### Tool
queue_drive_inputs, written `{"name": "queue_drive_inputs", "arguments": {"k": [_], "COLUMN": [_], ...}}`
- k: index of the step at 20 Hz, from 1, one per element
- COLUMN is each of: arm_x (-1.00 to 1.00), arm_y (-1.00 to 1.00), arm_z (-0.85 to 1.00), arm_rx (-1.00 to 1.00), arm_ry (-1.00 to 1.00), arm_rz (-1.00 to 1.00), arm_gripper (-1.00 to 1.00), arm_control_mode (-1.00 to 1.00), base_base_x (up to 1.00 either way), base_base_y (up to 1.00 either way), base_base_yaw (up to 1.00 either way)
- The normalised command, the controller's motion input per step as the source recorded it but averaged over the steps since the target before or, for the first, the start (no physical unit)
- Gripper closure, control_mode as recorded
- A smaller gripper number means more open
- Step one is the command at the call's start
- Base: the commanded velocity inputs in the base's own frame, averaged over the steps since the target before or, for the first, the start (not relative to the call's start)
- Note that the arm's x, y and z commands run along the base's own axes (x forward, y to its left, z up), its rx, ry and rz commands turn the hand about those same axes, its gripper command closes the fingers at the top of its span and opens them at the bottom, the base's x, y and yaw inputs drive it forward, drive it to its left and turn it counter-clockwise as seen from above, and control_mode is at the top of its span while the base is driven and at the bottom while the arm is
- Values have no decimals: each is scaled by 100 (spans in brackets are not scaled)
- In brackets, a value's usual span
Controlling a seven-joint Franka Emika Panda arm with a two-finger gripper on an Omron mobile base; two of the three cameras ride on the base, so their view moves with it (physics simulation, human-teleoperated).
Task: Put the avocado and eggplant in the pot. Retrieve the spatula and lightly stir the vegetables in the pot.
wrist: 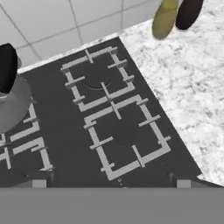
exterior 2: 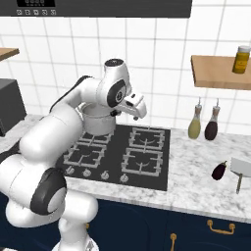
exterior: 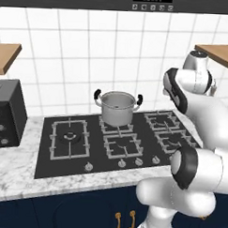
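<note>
Nearest you, the eggplant (exterior 2: 219,170) lies on the marble counter (exterior 2: 196,162) to the right of the cooktop (exterior 2: 142,157), just beside the spatula (exterior 2: 239,177), whose thin pale handle points toward the counter's front edge. Further in, your gripper (exterior 2: 138,109) hangs above the cooktop's right-hand burners, and its fingers are parted wide and carry nothing. Behind the arm, the pot (exterior: 117,107) stands upright on a rear burner, black loop handles out to either side. At the back wall, an olive bottle (exterior 2: 194,125) and a dark bottle (exterior 2: 212,126) stand side by side.
</note>
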Motion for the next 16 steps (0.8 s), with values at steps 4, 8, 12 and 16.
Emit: {"name": "queue_drive_inputs", "arguments": {"k": [4,8,12,16], "arm_x": [-18,-1,0,0], "arm_y": [-100,-100,-100,-100], "arm_z": [-21,-31,-36,-30], "arm_rx": [10,8,6,9], "arm_ry": [19,23,21,16], "arm_rz": [-30,-30,-27,-12], "arm_gripper": [-100,-100,-100,-100], "arm_control_mode": [-100,-100,-100,-100], "base_base_x": [0,0,0,0], "base_base_y": [0,0,0,0], "base_base_yaw": [0,0,0,0]}}
